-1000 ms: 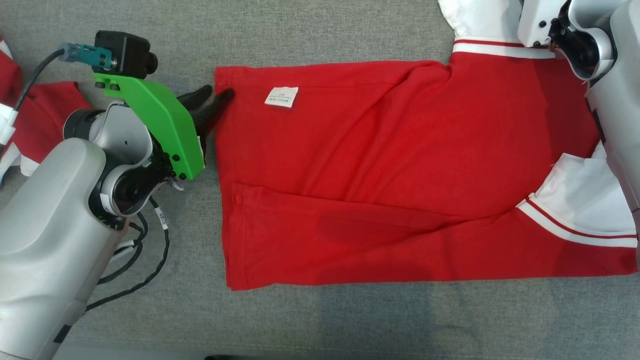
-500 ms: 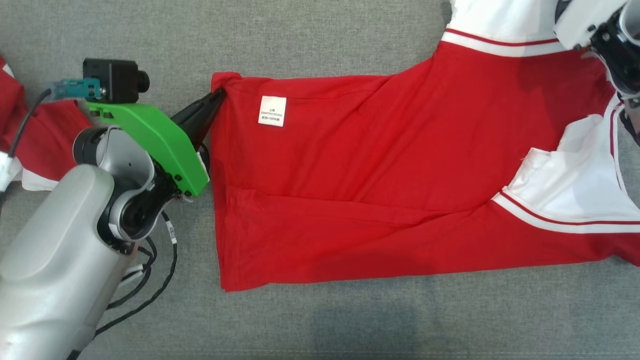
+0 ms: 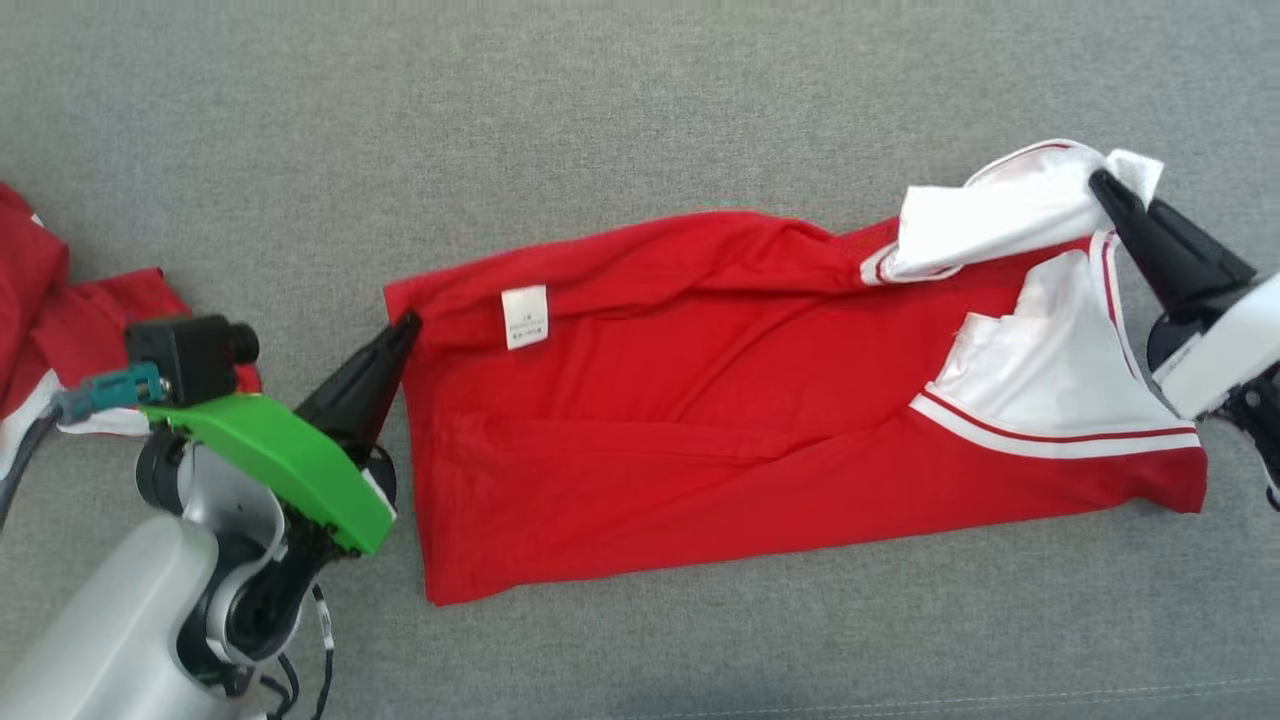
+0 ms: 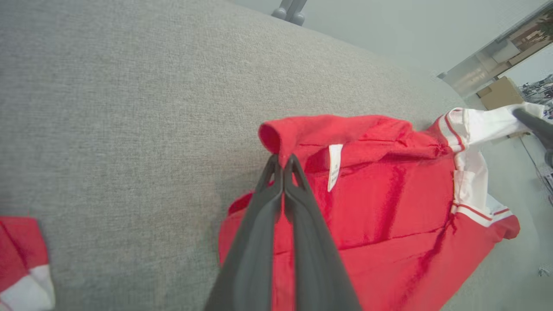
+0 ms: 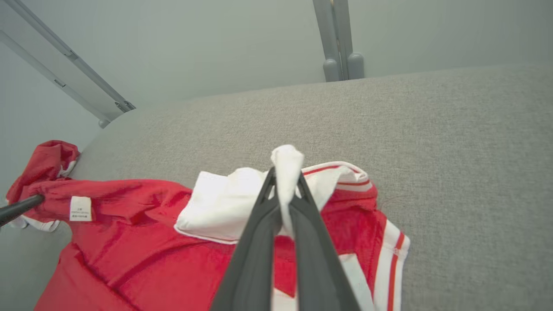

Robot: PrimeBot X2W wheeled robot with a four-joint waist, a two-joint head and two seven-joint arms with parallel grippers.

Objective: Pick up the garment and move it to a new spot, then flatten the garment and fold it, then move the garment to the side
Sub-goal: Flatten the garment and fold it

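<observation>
A red garment (image 3: 700, 420) with white sleeves lies across the grey padded surface (image 3: 600, 120). A white label (image 3: 525, 317) sits near its left end. My left gripper (image 3: 405, 325) is shut on the garment's far left corner. In the left wrist view that gripper (image 4: 283, 160) pinches the red hem, which curls up off the surface. My right gripper (image 3: 1102, 185) is shut on the white sleeve (image 3: 1000, 215) at the far right and holds it raised. The right wrist view shows this gripper (image 5: 285, 175) with white cloth bunched between its tips above the garment (image 5: 129, 242).
A second red-and-white garment (image 3: 60, 300) lies crumpled at the left edge, beside my left arm. Grey posts (image 5: 341, 43) stand beyond the far edge of the surface. Bare grey surface stretches behind and in front of the garment.
Both grippers went from open to shut on the garment's far edge, which is now lifted and drawn nearer over the red body. The head view has also shifted.
</observation>
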